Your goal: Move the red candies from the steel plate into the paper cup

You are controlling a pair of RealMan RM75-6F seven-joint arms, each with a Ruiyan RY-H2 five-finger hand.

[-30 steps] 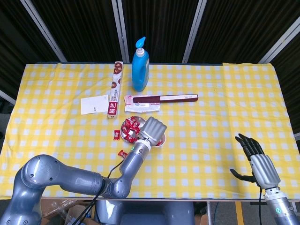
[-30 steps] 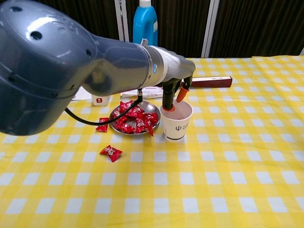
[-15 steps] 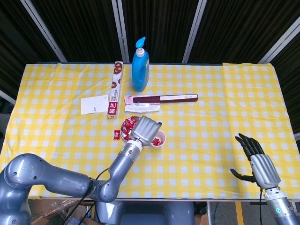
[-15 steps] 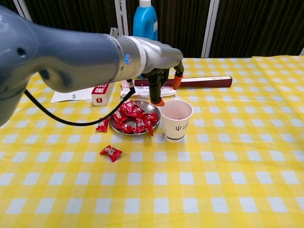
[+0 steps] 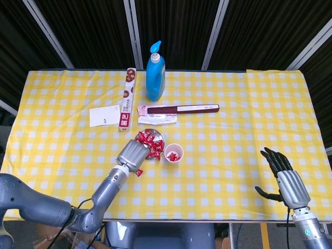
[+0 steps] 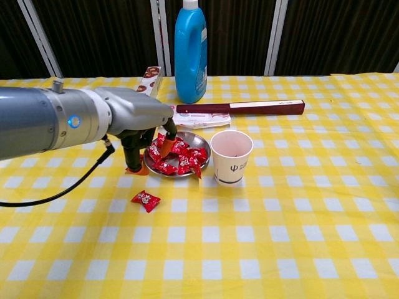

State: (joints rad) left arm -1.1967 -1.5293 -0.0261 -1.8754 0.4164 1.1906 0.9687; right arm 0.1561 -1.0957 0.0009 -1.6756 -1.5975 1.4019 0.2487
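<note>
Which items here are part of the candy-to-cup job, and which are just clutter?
Job:
candies
plate
cup
left hand, fingers down at the plate's left edge

Clutter:
blue bottle
long box
dark red case
white card
right hand, idle and open

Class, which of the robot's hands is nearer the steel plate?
Left. The left hand hangs at the steel plate's left edge; the right hand is far off near the table's edge.
</note>
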